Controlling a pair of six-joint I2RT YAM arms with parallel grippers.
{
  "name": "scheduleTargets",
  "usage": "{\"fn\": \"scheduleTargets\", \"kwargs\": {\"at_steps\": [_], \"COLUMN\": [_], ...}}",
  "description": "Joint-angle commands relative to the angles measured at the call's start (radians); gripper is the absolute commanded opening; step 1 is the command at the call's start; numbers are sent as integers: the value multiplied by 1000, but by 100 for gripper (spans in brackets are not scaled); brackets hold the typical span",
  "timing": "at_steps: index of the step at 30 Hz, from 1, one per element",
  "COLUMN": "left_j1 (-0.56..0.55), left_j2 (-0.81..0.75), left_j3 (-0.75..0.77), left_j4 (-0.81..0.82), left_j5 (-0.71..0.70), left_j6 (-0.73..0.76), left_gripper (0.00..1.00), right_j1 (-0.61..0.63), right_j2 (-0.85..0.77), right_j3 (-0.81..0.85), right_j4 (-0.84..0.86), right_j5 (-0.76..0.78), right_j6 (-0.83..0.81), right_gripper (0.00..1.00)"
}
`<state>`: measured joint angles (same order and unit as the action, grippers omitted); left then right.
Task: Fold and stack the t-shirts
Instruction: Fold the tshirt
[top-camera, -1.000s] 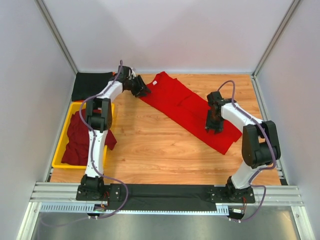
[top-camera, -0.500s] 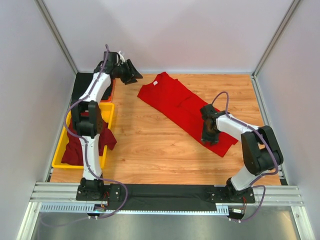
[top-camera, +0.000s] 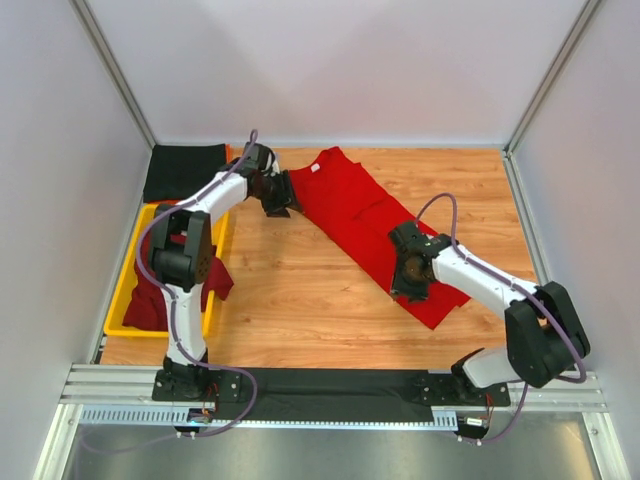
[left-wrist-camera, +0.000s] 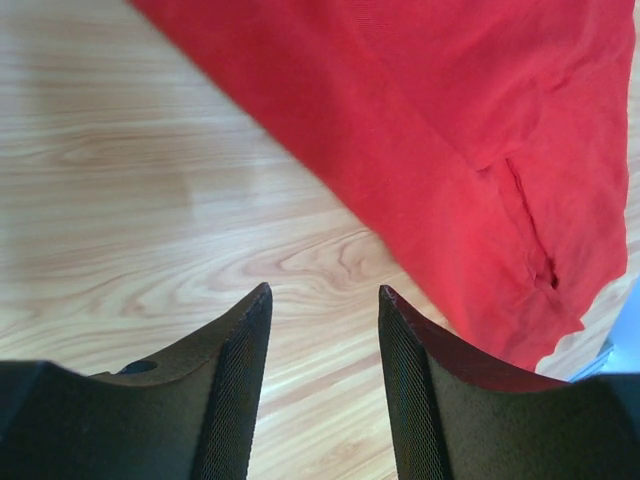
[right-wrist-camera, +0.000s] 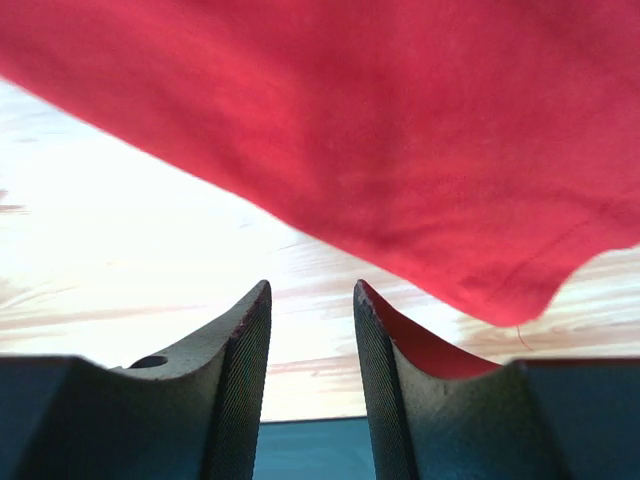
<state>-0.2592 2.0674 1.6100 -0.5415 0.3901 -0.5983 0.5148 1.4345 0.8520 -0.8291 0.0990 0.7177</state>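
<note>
A bright red t-shirt (top-camera: 365, 215) with a white neck label lies folded in a long diagonal strip on the wooden table; it also shows in the left wrist view (left-wrist-camera: 470, 130) and the right wrist view (right-wrist-camera: 400, 130). My left gripper (top-camera: 279, 198) is open and empty just left of its upper edge, over bare wood (left-wrist-camera: 322, 295). My right gripper (top-camera: 407, 280) is open and empty at the strip's lower left edge (right-wrist-camera: 311, 290). Dark maroon t-shirts (top-camera: 150, 285) lie crumpled in the yellow tray. A black t-shirt (top-camera: 182, 170) lies folded at the back left.
The yellow plastic tray (top-camera: 122, 290) stands along the table's left edge. White walls enclose the table on three sides. A black strip and metal rails (top-camera: 330, 388) run along the near edge by the arm bases.
My left gripper moved from the back-left corner to the shirt's upper left edge. My right gripper moved left and nearer along the shirt's lower end. The shirt shifted slightly.
</note>
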Motion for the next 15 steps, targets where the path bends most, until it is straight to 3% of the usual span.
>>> {"fn": "scheduleTargets", "kwargs": {"at_steps": [1,11,15], "left_j1": [-15,11,21], "left_j2": [31,315,344], "left_j3": [88,516,516], "left_j4": [31,-277,-206], "left_j5": [-33,-319,-303], "left_j6": [19,-14,-15], "left_gripper": [54,53,53], "right_j1": [-2,-7,-7], "right_j2": [-57,-97,-83], "right_j3": [91,197,216], "right_j4": [-71,-91,-82], "right_j5": [51,97,114], "right_j6": [32,-66,-90], "right_gripper": [41,41,41]}}
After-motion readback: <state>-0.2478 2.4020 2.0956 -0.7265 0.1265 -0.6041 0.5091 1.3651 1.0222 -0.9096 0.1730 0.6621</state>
